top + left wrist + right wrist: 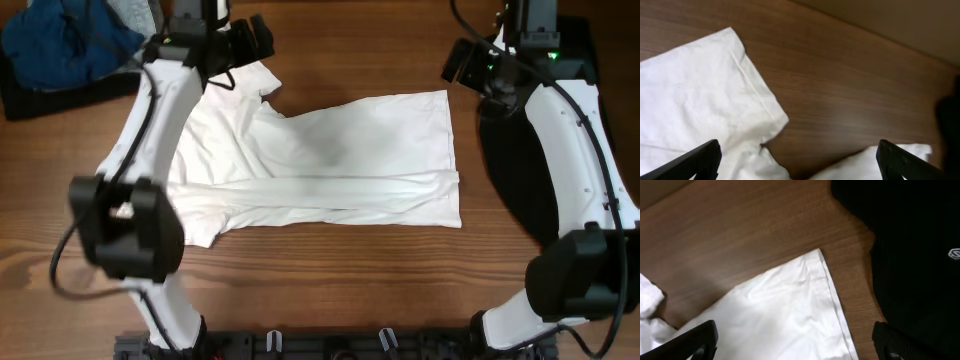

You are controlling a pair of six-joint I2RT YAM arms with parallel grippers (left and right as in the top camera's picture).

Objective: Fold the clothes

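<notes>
The white T-shirt (pixel 330 160) lies flat across the middle of the wooden table, its near long side folded inward, hem to the right. My left gripper (pixel 245 42) hovers open above the far-left sleeve (pixel 705 95); nothing is between its fingers (pixel 799 160). My right gripper (pixel 468 62) hovers open above the shirt's far-right hem corner (pixel 815 262), its fingers (pixel 795 340) spread over the fabric and empty. The striped part is not visible.
A black garment with a small white logo (pixel 920 250) lies right of the shirt (pixel 510 160). A pile of blue and grey garments (pixel 70 40) sits at the far left corner. Bare wood (pixel 330 290) shows along the front.
</notes>
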